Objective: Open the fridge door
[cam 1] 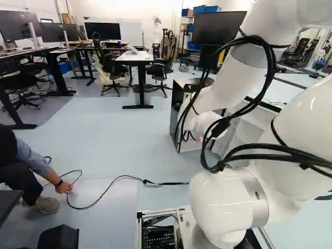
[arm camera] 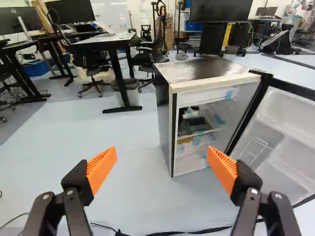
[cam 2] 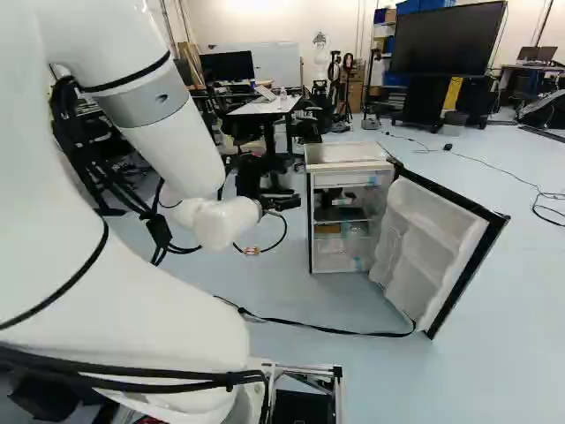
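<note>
a small black-sided fridge with a white interior (cam 2: 344, 154) stands on the pale blue-grey floor (cam 2: 371, 389), right of the middle of the right base view. its door, a white moulded inner panel in a black frame (cam 2: 434, 252), is hinged on the fridge's right side and stands wide open, swung outward toward the robot's side. inside, shelves carry a brown box (arm camera: 185, 140) and dark objects too small to identify; strips of blue tape (arm camera: 229, 94) adhere to the interior.

the black two-fingered gripper (cam 2: 272, 200) lies well apart from the door, at the end of the white jointed arm (cam 2: 163, 115). in the wrist view its two fingers, faced with ribbed orange pads (arm camera: 102, 169), are spread widely apart, with nothing clasped between them. the fridge is ahead of the gripper, its lower front corner visible beyond the gap; the open door extends beyond the finger on the hinge side.

a thin black cable (cam 1: 106, 191) runs along the floor and meets the door's lower edge in the right base view. at the left of the left base view, a person's hand (cam 1: 64, 187) is at the cable's other visible stretch. farther back are a white-topped desk with black legs (cam 2: 265, 105), black office chairs (cam 1: 108, 65) and a large dark screen (cam 2: 448, 39).
</note>
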